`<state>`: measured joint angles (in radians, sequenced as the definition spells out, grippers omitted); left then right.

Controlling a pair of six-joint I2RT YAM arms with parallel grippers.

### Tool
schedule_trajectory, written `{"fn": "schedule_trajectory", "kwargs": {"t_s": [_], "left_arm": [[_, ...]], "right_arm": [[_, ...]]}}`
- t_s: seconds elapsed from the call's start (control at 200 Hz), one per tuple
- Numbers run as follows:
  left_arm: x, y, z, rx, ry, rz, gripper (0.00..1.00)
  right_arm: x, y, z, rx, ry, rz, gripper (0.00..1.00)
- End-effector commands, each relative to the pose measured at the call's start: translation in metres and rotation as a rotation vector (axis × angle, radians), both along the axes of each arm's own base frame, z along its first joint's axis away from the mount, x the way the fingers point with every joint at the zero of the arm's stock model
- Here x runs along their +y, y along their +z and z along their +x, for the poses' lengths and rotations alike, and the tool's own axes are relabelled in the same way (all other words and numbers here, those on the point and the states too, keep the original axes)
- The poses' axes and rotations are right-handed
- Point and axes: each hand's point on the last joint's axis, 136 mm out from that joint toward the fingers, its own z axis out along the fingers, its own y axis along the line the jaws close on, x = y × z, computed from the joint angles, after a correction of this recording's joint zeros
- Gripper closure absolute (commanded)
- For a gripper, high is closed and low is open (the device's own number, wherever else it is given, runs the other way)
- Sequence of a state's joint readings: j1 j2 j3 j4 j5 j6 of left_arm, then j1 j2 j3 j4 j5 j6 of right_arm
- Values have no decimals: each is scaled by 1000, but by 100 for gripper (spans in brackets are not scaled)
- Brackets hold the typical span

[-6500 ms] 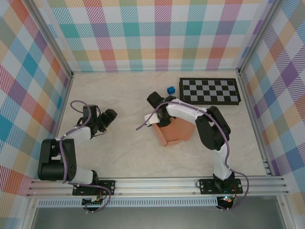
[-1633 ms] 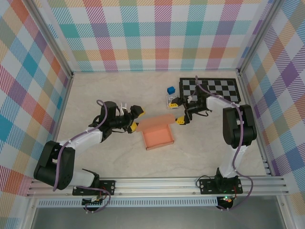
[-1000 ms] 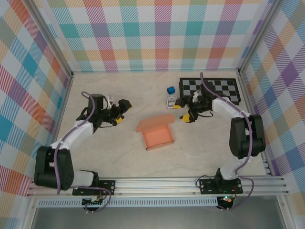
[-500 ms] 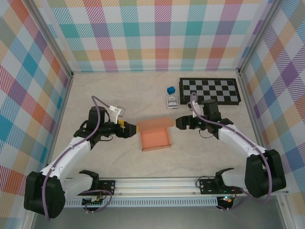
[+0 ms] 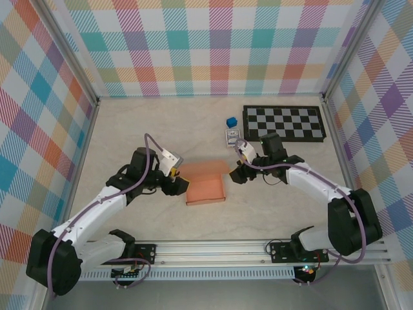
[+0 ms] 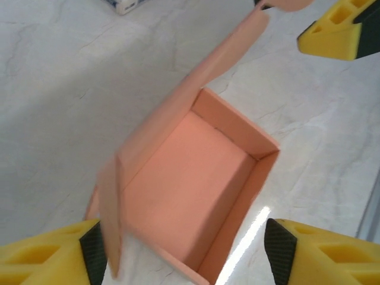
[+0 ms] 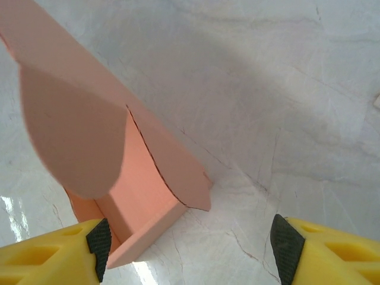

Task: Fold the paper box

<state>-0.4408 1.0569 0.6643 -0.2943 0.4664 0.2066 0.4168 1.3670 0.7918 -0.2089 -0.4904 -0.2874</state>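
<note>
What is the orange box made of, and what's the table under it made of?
The paper box looks like thin matte cardboard: its walls are sheet-thin and its flaps bend at creases. The table looks like pale marble or marble-print laminate, I can't tell which: grey veins run through it and it gleams under light.

Bright even light, glare on table [image 6: 309, 178]

Paper box [image 5: 206, 188] on counter [image 5: 142, 129], between left fingers [image 6: 47, 258] and right fingers [image 7: 332, 249]. Box body below left fingers, lid flap beyond tips. Box corner beside one right finger, well apart from other. Card pack [image 5: 232, 136] behind right fingers; cube [image 5: 231, 121] behind pack; chessboard [image 5: 284, 123] right of cube.
</note>
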Motion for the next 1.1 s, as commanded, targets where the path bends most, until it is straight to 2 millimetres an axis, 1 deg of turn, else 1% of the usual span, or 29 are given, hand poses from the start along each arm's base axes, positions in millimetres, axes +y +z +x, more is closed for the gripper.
{"fn": "schedule_trajectory", "kwargs": {"t_s": [0.0, 0.095, 0.185, 0.31, 0.4, 0.485, 0.59, 0.645, 0.665, 0.7, 0.74, 0.79, 0.825, 0.875, 0.92, 0.98, 1.025, 1.095], "left_arm": [[4, -1, 7, -29, 28, 66, 34], [12, -3, 9, -38, 61, 104, 42], [18, -6, 10, -44, 75, 145, 46], [13, -11, 11, -28, 53, 141, 51], [9, -15, 14, -10, 54, 125, 56], [6, -18, 18, 3, 62, 117, 58], [4, -18, 20, 11, 67, 104, 61], [4, -21, 18, 27, 76, 101, 64], [2, -16, 23, 3, 80, 83, 65], [0, -15, 25, 2, 87, 69, 68], [-1, -15, 25, 10, 94, 55, 71], [-3, -16, 27, 20, 105, 38, 73], [-4, -17, 28, 26, 115, 27, 74], [-6, -17, 30, 32, 129, 8, 75], [-9, -17, 33, 36, 141, -10, 77], [-11, -16, 36, 42, 155, -30, 79], [-14, -16, 38, 42, 158, -41, 79], [-16, -14, 42, 34, 167, -51, 80]], "right_arm": [[12, 10, -8, -43, 96, 32, 26], [14, 13, -16, -49, 115, 54, 24], [12, 14, -21, -66, 125, 53, 23], [17, 10, -23, -79, 150, 28, 24], [23, 9, -16, -111, 128, 25, 25], [30, 8, -9, -123, 94, 30, 33], [40, 5, -7, -125, 83, 33, 44], [44, 3, -8, -125, 80, 31, 51], [46, 3, -7, -125, 76, 29, 54], [48, 2, -8, -126, 72, 26, 59], [49, 1, -8, -129, 58, 22, 64], [49, 1, -6, -130, 36, 25, 69], [50, 1, -5, -133, 16, 29, 75], [50, 3, -3, -137, -15, 39, 78], [51, 4, -1, -144, -39, 42, 84], [52, 5, 1, -155, -61, 35, 86], [52, 5, 5, -177, -83, 16, 90], [51, 5, 11, -214, -110, -4, 90]]}}
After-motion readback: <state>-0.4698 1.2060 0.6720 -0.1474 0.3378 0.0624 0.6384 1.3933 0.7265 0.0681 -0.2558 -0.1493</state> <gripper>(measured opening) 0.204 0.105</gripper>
